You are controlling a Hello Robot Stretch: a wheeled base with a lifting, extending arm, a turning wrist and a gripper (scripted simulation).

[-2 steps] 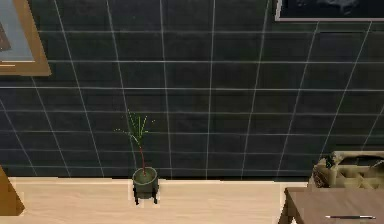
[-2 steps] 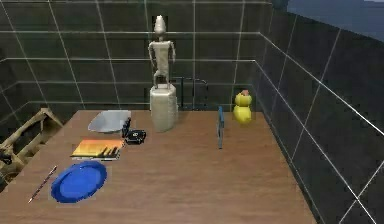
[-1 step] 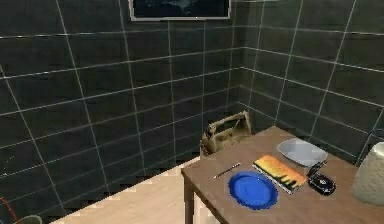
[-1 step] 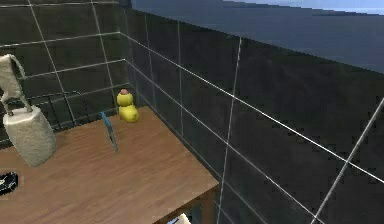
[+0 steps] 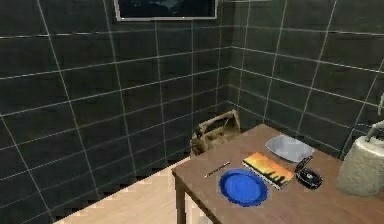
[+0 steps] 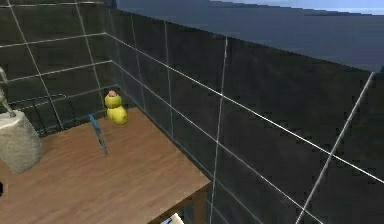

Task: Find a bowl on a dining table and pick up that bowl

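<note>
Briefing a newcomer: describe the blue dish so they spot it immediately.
By the dark tiled wall stands a wooden table. On its near side, beside an orange book, lies the blue dish. It is the only blue round thing; the other dish, farther back, is grey.
</note>
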